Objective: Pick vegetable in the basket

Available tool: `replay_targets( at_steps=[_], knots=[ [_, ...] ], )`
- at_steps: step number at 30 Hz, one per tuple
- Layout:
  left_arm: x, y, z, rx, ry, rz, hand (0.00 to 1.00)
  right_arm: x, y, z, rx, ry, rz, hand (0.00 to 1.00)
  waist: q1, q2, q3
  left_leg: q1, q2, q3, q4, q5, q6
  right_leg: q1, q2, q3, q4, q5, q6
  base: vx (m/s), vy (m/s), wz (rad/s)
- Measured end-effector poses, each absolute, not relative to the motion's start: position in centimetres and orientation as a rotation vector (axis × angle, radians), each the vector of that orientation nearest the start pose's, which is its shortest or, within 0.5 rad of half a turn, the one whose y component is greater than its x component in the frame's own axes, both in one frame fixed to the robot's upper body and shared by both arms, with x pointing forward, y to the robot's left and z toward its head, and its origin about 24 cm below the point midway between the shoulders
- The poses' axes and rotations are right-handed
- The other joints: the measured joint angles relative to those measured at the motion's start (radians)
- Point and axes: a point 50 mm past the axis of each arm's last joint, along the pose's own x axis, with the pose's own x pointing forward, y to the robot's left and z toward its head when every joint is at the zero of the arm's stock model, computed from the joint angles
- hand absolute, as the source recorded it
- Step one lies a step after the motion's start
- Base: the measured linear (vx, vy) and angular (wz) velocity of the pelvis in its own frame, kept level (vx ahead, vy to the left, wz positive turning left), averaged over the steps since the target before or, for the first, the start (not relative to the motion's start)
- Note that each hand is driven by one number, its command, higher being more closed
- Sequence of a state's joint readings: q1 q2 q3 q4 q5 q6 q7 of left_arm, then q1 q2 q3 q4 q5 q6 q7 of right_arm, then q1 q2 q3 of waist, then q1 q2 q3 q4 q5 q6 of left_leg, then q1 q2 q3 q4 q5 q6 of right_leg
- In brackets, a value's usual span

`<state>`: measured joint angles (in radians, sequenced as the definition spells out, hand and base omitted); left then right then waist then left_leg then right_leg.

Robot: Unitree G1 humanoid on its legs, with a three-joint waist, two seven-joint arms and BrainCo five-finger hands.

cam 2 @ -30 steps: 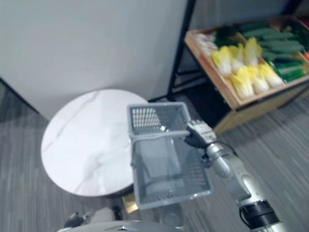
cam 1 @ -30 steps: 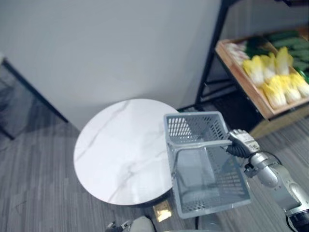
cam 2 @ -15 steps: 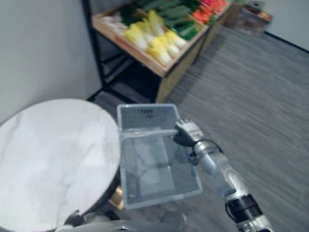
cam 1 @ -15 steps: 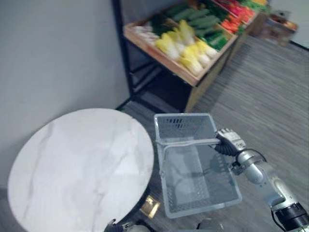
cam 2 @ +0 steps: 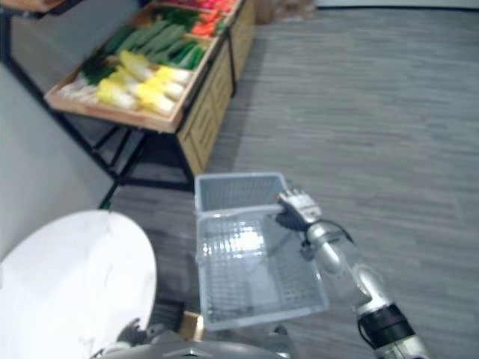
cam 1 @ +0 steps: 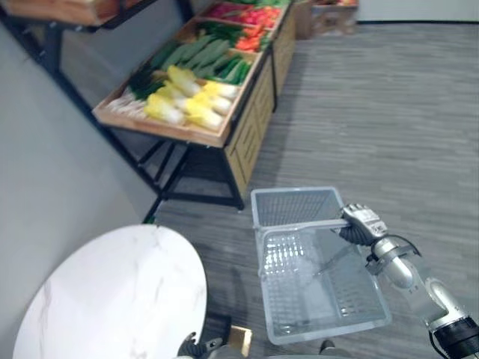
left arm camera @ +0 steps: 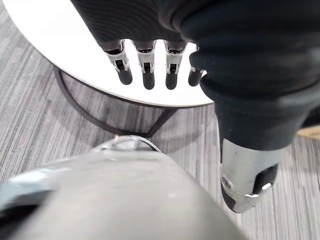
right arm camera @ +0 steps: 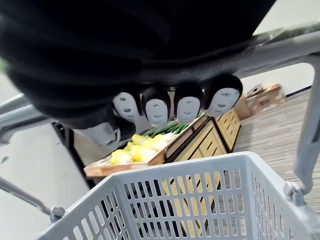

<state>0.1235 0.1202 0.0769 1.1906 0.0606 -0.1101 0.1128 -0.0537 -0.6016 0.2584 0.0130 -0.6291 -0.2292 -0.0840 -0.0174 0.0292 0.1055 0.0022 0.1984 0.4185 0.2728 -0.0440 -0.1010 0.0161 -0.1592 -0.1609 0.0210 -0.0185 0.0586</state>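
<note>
1. Silver, dark-tipped fingers (right arm camera: 157,111) of the right hand (cam 1: 361,223) are curling round the grey bar handle (cam 1: 299,226), closed tight on it.
2. The handle is carrying one grey plastic basket (cam 1: 293,207): rectangular, with slotted mesh walls, hanging over the grey striped carpet (cam 1: 389,112) just beside the table.
3. The left hand (left arm camera: 146,65) is hanging with its fingers straight and relaxed, gripping nothing, above the edge of one round white marble-look table (cam 1: 112,299).
4. The vegetables are lying in a row of slanted wooden crates (cam 1: 161,127) on a black-framed stand, well apart from the basket. They are sitting in three colour groups:
   - yellow leafy heads (cam 1: 187,105)
   - long green ones (cam 1: 198,52)
   - a red patch (cam 1: 251,15) at the far end
   The yellow heads are large enough to count, about six.
5. The eye views are giving the back of the right hand. The right wrist view is giving the curled fingertips under the bar, with a crate past the basket's far wall.
6. The left wrist view is adding the table's dark curved metal base (left arm camera: 90,115).
</note>
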Motion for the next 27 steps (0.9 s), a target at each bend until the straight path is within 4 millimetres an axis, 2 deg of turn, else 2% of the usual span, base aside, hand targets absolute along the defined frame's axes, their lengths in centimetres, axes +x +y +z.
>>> replay_targets(
  at_steps=[1, 2, 3, 4, 7, 10, 14, 18, 19, 21, 22, 23, 24, 25, 26, 27],
  knots=[
    [5.3, 21.7, -16.8, 0.18, 1.195, 0.23, 0.0, 25.2, -17.8, 6.5, -1.174, -0.304, 0.339, 1.0, 0.001, -0.009, 0.004, 0.018, -0.014, -0.055, -0.014, -0.001, -0.002, -0.024, 0.011, 0.049, -0.019, 0.009, 0.006, -0.02, 0.031, -0.92],
    [5.3, 21.7, -16.8, 0.178, 1.192, 0.232, 0.0, 25.2, -17.7, 6.5, -1.173, -0.306, 0.344, 1.0, 0.002, -0.015, 0.007, 0.016, -0.016, -0.06, -0.01, -0.001, -0.004, -0.026, 0.011, 0.057, -0.025, 0.012, 0.006, -0.05, 0.017, -0.92],
    [5.6, 22.0, -16.7, 0.184, 1.178, 0.238, 0.0, 25.1, -17.5, 6.3, -1.171, -0.307, 0.357, 1.0, 0.001, -0.031, 0.015, -0.002, -0.02, -0.096, 0.008, -0.007, -0.011, -0.029, 0.011, 0.075, -0.057, 0.031, 0.002, -0.06, 0.033, -0.64],
    [5.8, 22.4, -16.5, 0.191, 1.169, 0.244, 0.0, 25.0, -17.4, 6.2, -1.176, -0.305, 0.371, 1.0, 0.002, -0.031, 0.017, -0.02, -0.019, -0.142, 0.031, -0.022, -0.029, -0.041, 0.018, 0.102, -0.079, 0.059, 0.002, -0.04, 0.043, -0.62],
    [6.0, 22.0, -16.6, 0.171, 1.16, 0.251, 0.0, 24.9, -17.5, 6.1, -1.196, -0.299, 0.389, 1.0, 0.0, -0.011, 0.025, -0.035, -0.015, -0.187, 0.048, -0.043, -0.036, -0.049, 0.03, 0.119, -0.096, 0.087, 0.008, -0.01, 0.036, -0.27],
    [6.2, 21.0, -16.7, 0.147, 1.158, 0.238, 0.0, 24.9, -17.6, 6.0, -1.198, -0.297, 0.39, 1.0, 0.002, 0.033, 0.029, -0.031, 0.015, -0.211, 0.028, -0.094, -0.044, -0.066, 0.071, 0.14, -0.104, 0.109, 0.005, 0.01, 0.057, -0.17],
    [6.3, 20.9, -16.7, 0.154, 1.156, 0.228, 0.0, 24.8, -17.5, 5.9, -1.195, -0.296, 0.399, 1.0, 0.009, 0.033, 0.029, -0.001, 0.017, -0.216, -0.028, -0.103, -0.056, -0.064, 0.085, 0.144, -0.124, 0.125, 0.008, 0.0, 0.036, -0.12],
    [6.4, 20.8, -16.7, 0.178, 1.156, 0.198, 0.0, 24.5, -17.7, 5.5, -1.193, -0.277, 0.403, 1.0, 0.013, 0.031, 0.029, 0.035, -0.002, -0.216, -0.088, -0.112, -0.046, -0.059, 0.075, 0.144, -0.123, 0.131, 0.017, -0.03, 0.103, 0.01],
    [6.5, 20.7, -16.7, 0.184, 1.156, 0.186, 0.0, 24.3, -17.8, 5.2, -1.191, -0.265, 0.406, 1.0, 0.018, 0.032, 0.029, 0.042, -0.01, -0.217, -0.102, -0.122, -0.033, -0.063, 0.069, 0.145, -0.114, 0.132, 0.02, -0.08, 0.169, -0.02],
    [6.7, 20.6, -16.7, 0.195, 1.152, 0.169, 0.0, 24.1, -17.8, 4.9, -1.187, -0.252, 0.408, 1.0, 0.024, 0.029, 0.031, 0.042, -0.017, -0.22, -0.112, -0.158, -0.006, -0.116, 0.065, 0.156, -0.03, 0.1, 0.035, -0.09, 0.165, -0.09],
    [6.8, 20.6, -16.7, 0.203, 1.151, 0.16, 0.0, 24.1, -17.9, 5.0, -1.183, -0.251, 0.398, 1.0, 0.023, 0.033, 0.031, 0.044, -0.025, -0.236, -0.125, -0.198, 0.007, -0.173, 0.062, 0.165, 0.078, 0.058, 0.047, -0.12, 0.19, -0.19],
    [7.1, 21.0, -16.6, 0.221, 1.144, 0.155, 0.0, 24.2, -17.9, 4.8, -1.168, -0.238, 0.38, 1.0, 0.027, 0.009, 0.052, 0.057, -0.048, -0.238, -0.132, -0.214, 0.005, -0.231, 0.043, 0.171, 0.21, 0.04, 0.053, -0.17, 0.208, -0.21],
    [7.1, 21.2, -16.5, 0.232, 1.143, 0.151, 0.0, 24.2, -17.9, 4.7, -1.163, -0.231, 0.378, 1.0, 0.026, 0.002, 0.062, 0.063, -0.055, -0.236, -0.128, -0.218, 0.008, -0.266, 0.037, 0.168, 0.29, 0.042, 0.05, -0.19, 0.145, -0.22],
    [7.1, 21.6, -16.5, 0.246, 1.142, 0.152, 0.0, 24.1, -17.8, 4.5, -1.155, -0.225, 0.37, 1.0, 0.021, -0.016, 0.079, 0.096, -0.071, -0.233, -0.132, -0.224, 0.013, -0.318, 0.016, 0.165, 0.429, 0.057, 0.029, -0.17, 0.118, -0.11],
    [6.8, 21.8, -16.5, 0.259, 1.15, 0.144, 0.0, 24.0, -17.6, 4.4, -1.159, -0.229, 0.372, 1.0, 0.018, -0.024, 0.092, 0.123, -0.084, -0.232, -0.133, -0.228, 0.027, -0.355, -0.005, 0.158, 0.539, 0.077, 0.01, -0.12, 0.119, -0.02],
    [6.7, 21.9, -16.5, 0.266, 1.153, 0.142, 0.0, 23.9, -17.4, 4.3, -1.155, -0.227, 0.371, 1.0, 0.011, -0.032, 0.091, 0.133, -0.088, -0.235, -0.133, -0.23, 0.033, -0.369, -0.012, 0.151, 0.571, 0.089, 0.008, -0.05, 0.101, 0.08]
  ],
)
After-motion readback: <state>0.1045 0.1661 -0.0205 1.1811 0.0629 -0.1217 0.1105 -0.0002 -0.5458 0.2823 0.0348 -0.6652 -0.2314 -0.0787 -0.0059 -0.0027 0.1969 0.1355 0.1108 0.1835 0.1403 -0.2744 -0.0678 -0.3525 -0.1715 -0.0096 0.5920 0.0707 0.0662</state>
